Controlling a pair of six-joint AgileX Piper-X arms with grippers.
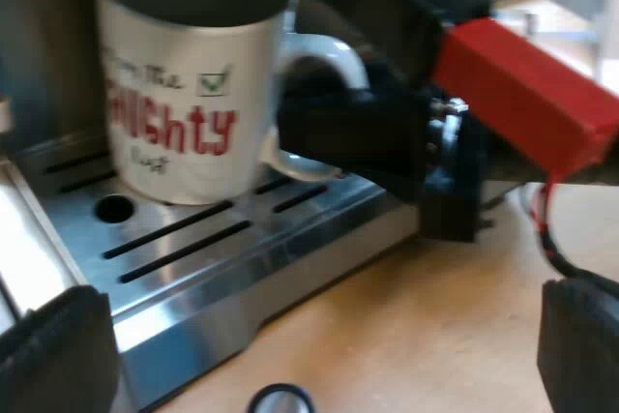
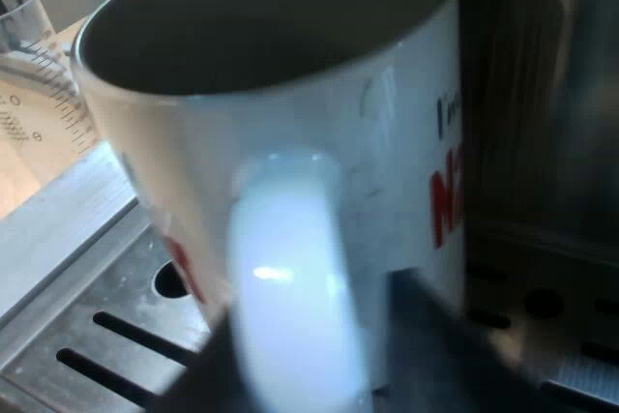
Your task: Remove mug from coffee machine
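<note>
Wide apart and holding nothing, my left gripper [image 1: 319,350] hangs over the pale wooden surface [image 1: 435,316], short of the drip tray's [image 1: 193,287] outer edge. A small dark ring [image 1: 280,399] lies on the wood just beside that edge; what it is I cannot tell.

My right gripper [image 2: 309,369] has its dark fingers [image 2: 435,355] closed against both sides of the mug's handle [image 2: 290,278], pinching it low down. From the left wrist view this gripper [image 1: 348,132] sits at the handle, under the red end of the holder's handle [image 1: 522,94].

The mug [image 1: 184,94] stands upright on the slotted steel tray, well in from the outer edge and beside a round hole [image 1: 114,208] in the tray. Its long axis is vertical with the mouth up. The handle points away from the machine's dark body [image 2: 542,94], toward the right gripper.

It is white and glossy with a grey-looking inside, red block lettering, thin dark script and a green tick in a box. Whether it holds any liquid I cannot tell. A measuring glass [image 2: 29,55] with printed graduations stands past the tray's side edge.
</note>
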